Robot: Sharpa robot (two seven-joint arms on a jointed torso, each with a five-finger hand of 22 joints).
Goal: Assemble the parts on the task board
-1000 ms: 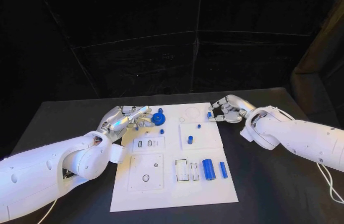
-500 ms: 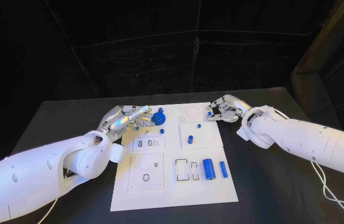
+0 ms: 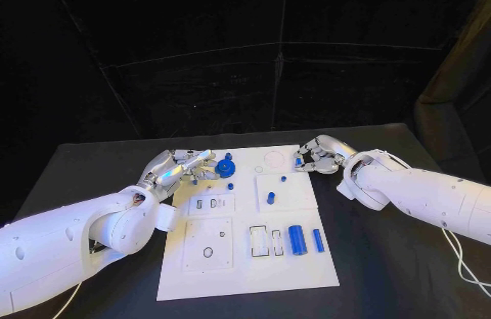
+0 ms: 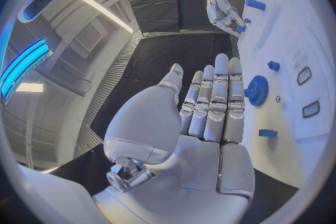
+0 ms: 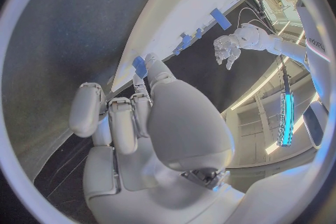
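Head view: the right hand (image 3: 318,159) sits at the far right edge of the white board (image 3: 245,269), fingers curled in around a small blue peg (image 3: 299,162). In the right wrist view the peg (image 5: 139,66) shows just beyond the fingertips (image 5: 155,65), standing on the board between thumb and fingers, not yet pinched.

The left hand (image 3: 182,166) lies at the far left edge of the board. In the left wrist view its fingers (image 4: 218,98) are straight, close together, and hold nothing. The blue gear (image 4: 257,90) stands on the board just beside those fingertips, not touching them.

Handling, as a judgement:
- The peg appears rigid, very light and smooth. It is likely to slip or twist in a fingertip pinch. Hold it by its sides, near mid-length, leaving the lower end free for insertion.
- The gear appears rigid and light. Its toothed rim offers better purchase than the flat face; take it across the rim from opposite sides.
- The larger blue cylinder (image 3: 296,240), well away from both hands, would roll; grip it across its width.
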